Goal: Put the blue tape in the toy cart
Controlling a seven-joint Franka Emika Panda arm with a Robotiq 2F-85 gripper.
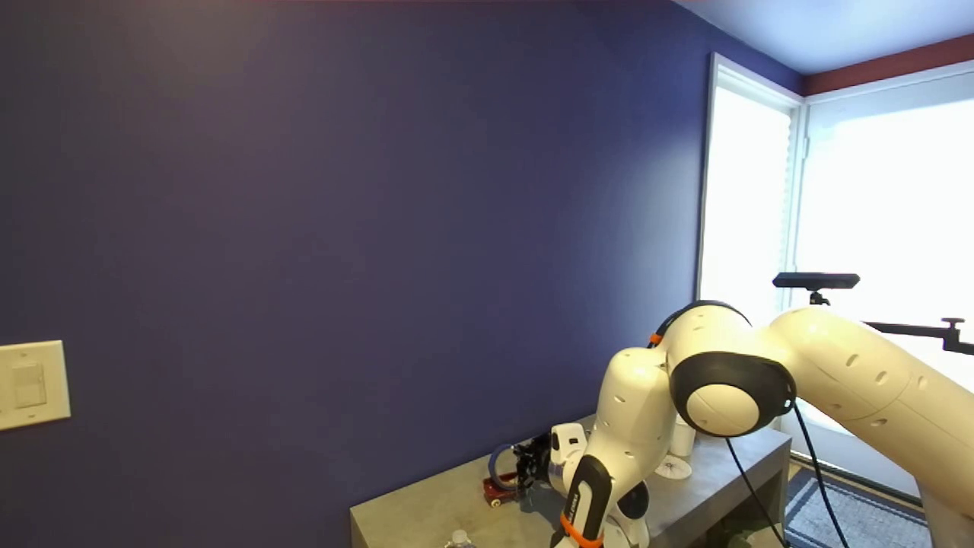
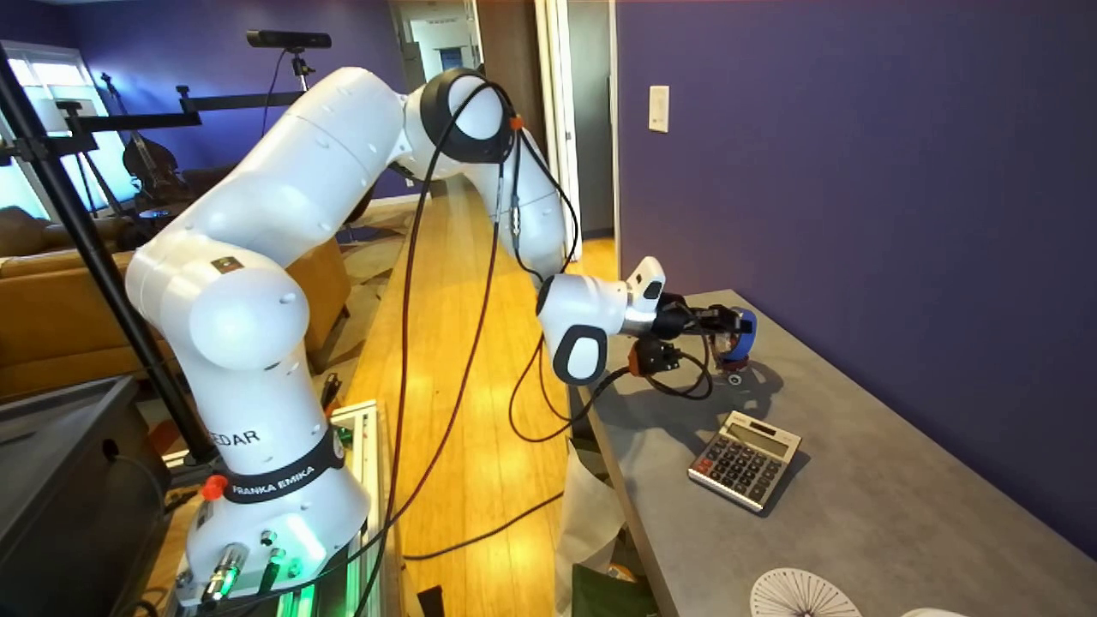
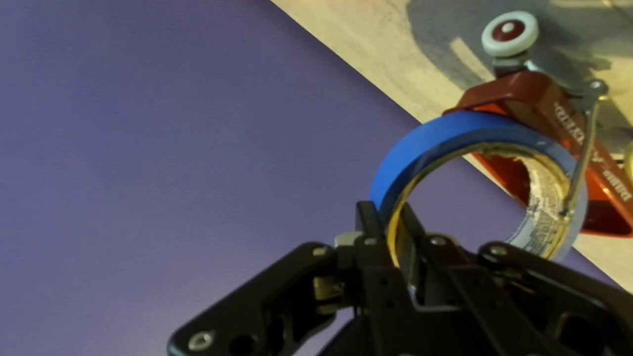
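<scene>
Gripper [image 3: 389, 217] pinched tape [image 3: 425, 143] by its ring wall, one jaw inside the hole, one outside. Tape stood on edge, approx. upright in both exterior views; hole axis roughly horiz. Was at cart [image 3: 606, 163], overlapping its bed in wrist view; resting in or just above, couldn't tell. Cart's long axis diag. there, upper L to lower R.
</scene>
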